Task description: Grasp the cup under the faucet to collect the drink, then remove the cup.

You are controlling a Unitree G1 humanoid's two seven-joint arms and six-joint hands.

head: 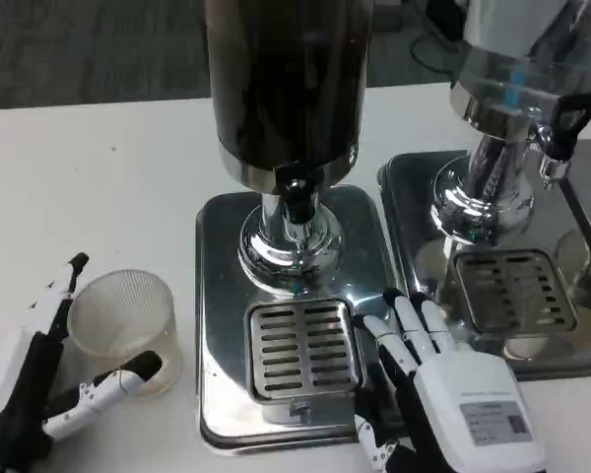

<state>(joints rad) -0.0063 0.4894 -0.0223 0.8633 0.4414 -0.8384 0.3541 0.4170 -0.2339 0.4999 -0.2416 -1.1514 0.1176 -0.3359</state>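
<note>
Our left hand (39, 379), fingers spread wide, brackets the clear plastic cup (126, 327); our right hand (443, 389) rests flat, its label (491, 419) unreadable.
</note>
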